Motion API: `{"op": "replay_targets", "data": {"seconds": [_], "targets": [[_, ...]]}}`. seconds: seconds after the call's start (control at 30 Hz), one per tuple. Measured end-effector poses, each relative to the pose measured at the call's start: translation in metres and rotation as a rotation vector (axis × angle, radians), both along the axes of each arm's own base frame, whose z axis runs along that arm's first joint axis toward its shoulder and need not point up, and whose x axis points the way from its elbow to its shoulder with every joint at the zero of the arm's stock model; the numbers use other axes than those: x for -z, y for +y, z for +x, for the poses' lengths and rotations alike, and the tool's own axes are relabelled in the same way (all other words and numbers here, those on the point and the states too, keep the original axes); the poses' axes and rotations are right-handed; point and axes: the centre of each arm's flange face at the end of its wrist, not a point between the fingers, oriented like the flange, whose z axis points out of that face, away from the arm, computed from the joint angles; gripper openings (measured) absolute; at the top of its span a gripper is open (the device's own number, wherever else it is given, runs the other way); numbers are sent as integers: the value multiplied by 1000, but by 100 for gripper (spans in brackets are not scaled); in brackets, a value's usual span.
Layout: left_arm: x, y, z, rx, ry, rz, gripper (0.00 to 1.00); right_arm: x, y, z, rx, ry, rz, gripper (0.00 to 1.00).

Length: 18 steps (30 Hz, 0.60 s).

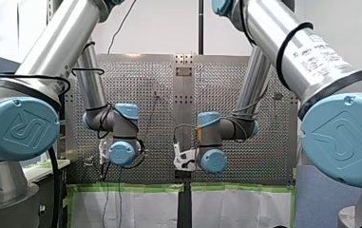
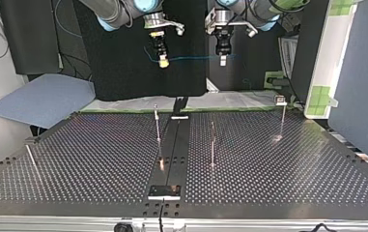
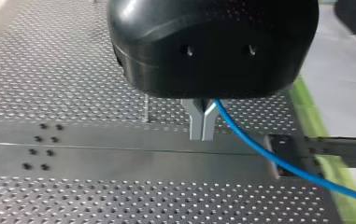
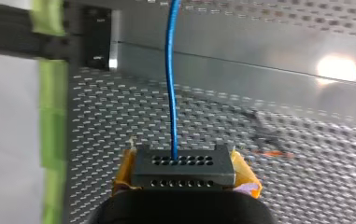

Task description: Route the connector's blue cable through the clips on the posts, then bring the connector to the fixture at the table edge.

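Observation:
In the right wrist view my right gripper [image 4: 185, 183] is shut on a black connector [image 4: 183, 167], its yellow pads [image 4: 124, 179] on either side. A blue cable [image 4: 170, 84] runs straight out of the connector, away from the gripper. In the left wrist view my left gripper [image 3: 202, 133] has its metal fingers shut on the blue cable [image 3: 259, 149], which trails off to one side. In the top view both grippers hang high beyond the table's far edge, right gripper [image 2: 162, 59] and left gripper [image 2: 223, 59], with the cable [image 2: 196, 58] stretched between them.
Thin posts stand on the perforated table: one [image 2: 157, 123] left of the centre rail [image 2: 172, 150], one [image 2: 213, 145] right of it, one [image 2: 283, 116] far right, one [image 2: 31, 157] near left. A dark plate [image 2: 164, 191] sits at the rail's near end.

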Motion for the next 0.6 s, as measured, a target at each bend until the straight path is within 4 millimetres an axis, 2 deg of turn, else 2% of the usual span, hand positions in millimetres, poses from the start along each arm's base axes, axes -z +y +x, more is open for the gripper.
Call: {"op": "replay_targets", "data": {"seconds": [0.2,0.6], "targets": [[2,0,-1,1,8,6,0,14,4,-4,0,29,27,0],[3,1,-1,-4,9,8,0,15,4,-4,0,32,30,0]]}}
